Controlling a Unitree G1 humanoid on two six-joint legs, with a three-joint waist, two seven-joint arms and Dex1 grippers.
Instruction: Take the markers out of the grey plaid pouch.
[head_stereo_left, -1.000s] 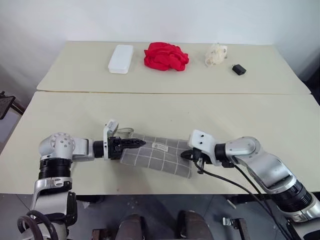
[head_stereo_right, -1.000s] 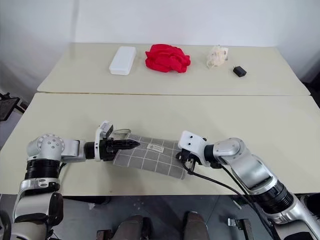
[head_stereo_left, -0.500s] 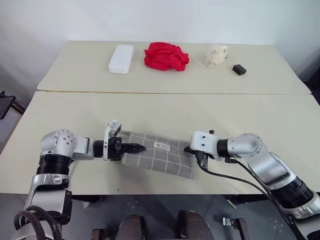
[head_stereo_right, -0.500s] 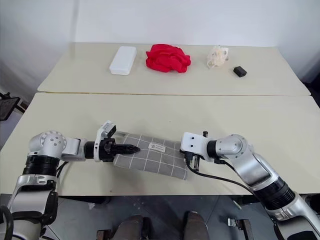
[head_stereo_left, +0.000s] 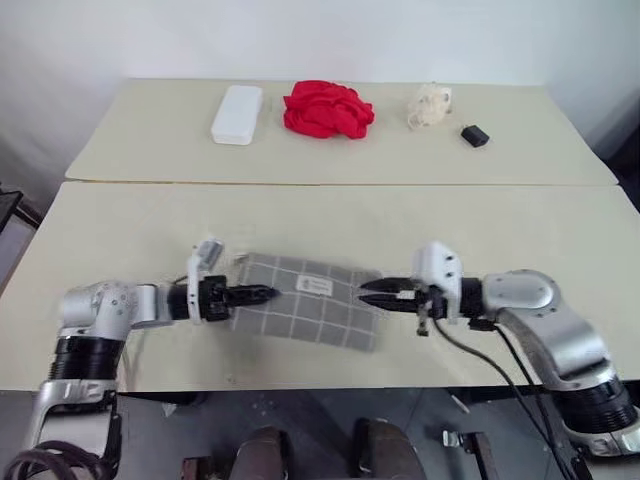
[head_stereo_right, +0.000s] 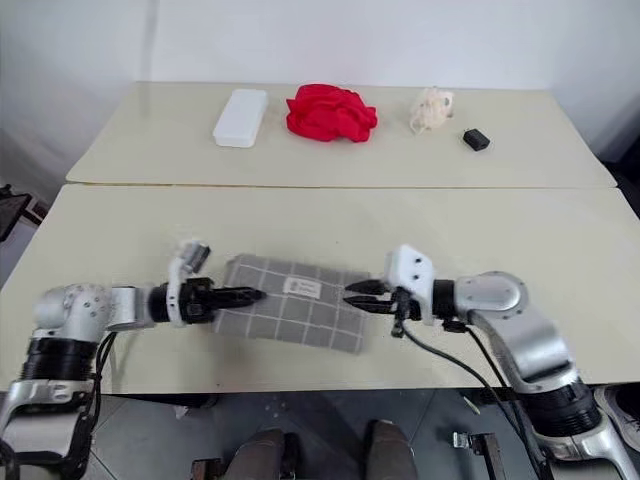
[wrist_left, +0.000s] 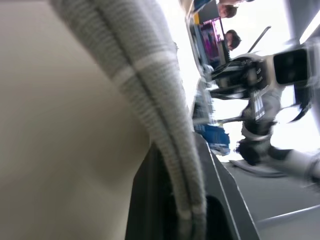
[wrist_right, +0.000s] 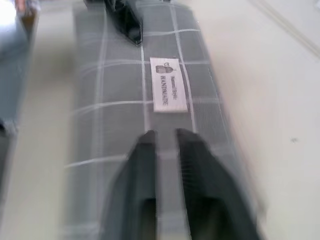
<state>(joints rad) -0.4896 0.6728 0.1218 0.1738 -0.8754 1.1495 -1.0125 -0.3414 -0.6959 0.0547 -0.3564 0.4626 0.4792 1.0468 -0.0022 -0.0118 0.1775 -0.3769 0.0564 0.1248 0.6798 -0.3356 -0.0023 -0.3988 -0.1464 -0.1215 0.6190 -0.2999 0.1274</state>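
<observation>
The left gripper (head_stereo_right: 248, 295) was clamped on the left end of the grey plaid pouch (head_stereo_right: 292, 315), which lay on the near worktop (head_stereo_right: 320, 215). The right gripper (head_stereo_right: 352, 296), jaws slightly apart, hovered at its right end. Opening it would likely need a steady left hold.

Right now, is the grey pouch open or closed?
Cannot tell. The grey pouch lies flat on the table, label up, and no marker shows; its zipper is not visible, with the left end effector shut on one end.
</observation>
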